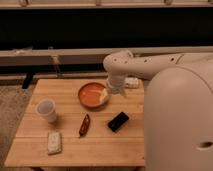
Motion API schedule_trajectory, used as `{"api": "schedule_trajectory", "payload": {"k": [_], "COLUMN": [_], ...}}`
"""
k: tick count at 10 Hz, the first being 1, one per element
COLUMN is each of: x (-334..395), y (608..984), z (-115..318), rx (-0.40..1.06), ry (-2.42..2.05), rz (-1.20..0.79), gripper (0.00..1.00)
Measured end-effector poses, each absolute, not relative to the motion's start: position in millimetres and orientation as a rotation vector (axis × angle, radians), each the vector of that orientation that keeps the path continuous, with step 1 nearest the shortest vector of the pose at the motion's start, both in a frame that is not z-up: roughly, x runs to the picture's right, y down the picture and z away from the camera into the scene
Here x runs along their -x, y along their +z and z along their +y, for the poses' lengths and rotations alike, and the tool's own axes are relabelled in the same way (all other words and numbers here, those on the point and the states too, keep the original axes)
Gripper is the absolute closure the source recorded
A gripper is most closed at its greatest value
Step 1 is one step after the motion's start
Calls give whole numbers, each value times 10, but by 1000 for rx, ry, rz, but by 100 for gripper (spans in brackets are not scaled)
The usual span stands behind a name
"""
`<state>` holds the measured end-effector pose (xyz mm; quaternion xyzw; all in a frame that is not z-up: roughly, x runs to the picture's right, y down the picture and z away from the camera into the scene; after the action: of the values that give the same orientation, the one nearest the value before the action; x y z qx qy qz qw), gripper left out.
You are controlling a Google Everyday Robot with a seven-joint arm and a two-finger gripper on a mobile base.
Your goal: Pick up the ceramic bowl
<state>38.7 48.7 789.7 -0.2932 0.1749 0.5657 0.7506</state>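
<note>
Looking like an office or lab corner serving as a robot tabletop station; exact room type unclear.

A low wooden table (75,152) is standing on speckled grey carpet (12,110), backing onto a dark wall panel (100,30) with a pale horizontal rail (60,54) running across it. A bulky white robot arm (145,65) is reaching over the table from the right, its gripper (109,92) hanging at the right rim of the ceramic bowl (90,96). Unrelated props are lying spread apart on the tabletop: translucent cup (46,110), brown snack bar (84,125), white packet (54,142), flat black device (118,121).
</note>
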Motion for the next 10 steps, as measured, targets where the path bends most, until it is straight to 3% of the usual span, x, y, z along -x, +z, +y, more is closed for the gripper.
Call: {"api": "schedule_trajectory", "payload": {"k": [10], "x": [-297], "y": [8274], "z": [523], "rx": [647], "ry": [1248], "rz": [396], "gripper": [20]}}
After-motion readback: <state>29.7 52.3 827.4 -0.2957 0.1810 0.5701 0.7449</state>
